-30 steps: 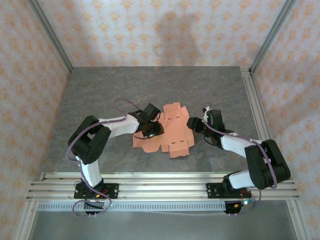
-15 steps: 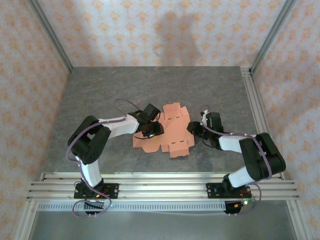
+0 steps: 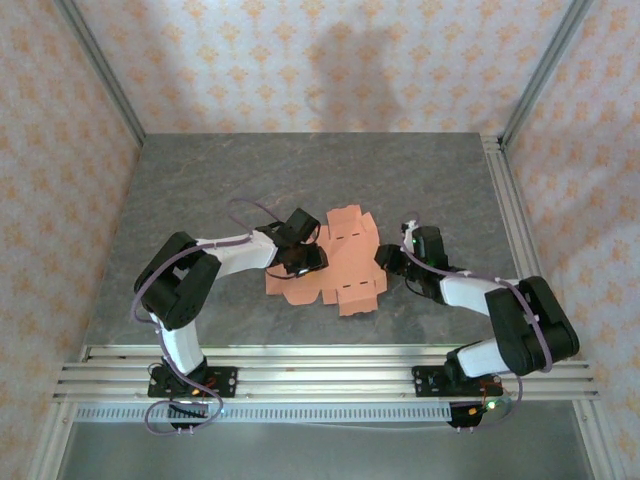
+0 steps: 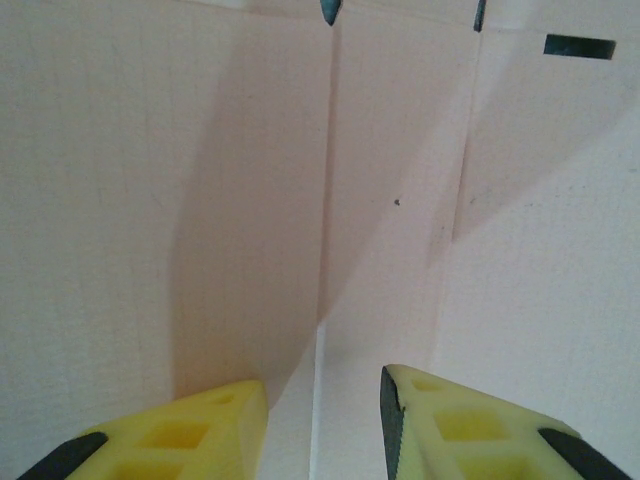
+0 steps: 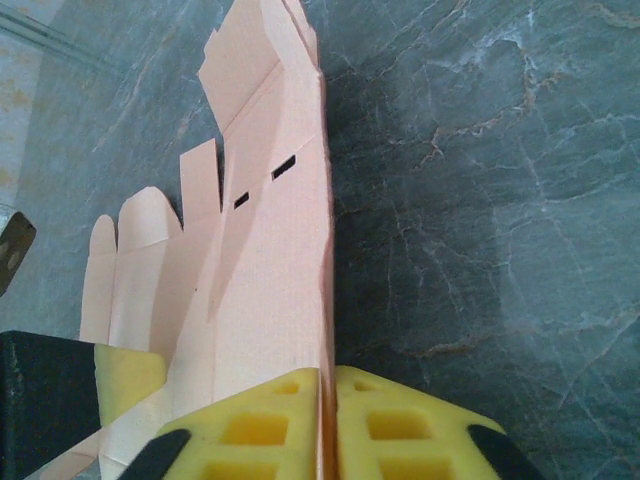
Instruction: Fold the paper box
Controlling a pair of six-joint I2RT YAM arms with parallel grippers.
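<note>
The right gripper (image 5: 328, 400) is seen shut tight on one edge flap of the paper box (image 5: 270, 250). The card is pinched between its yellow pads (image 5: 250, 430) and stands on edge above the table (image 5: 480, 200). The left gripper (image 4: 323, 410) is held partly open over the sheet, with nothing gripped (a crease runs between its fingers (image 4: 190, 430)). The box is spread near the table's middle, largely flat. Little is judged done: walls, flaps and slots (image 5: 283, 167) are left to be folded and locked.

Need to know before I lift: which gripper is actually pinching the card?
The right gripper: it is shut on the paper box's raised edge. The left gripper is open over the flat sheet.
</note>
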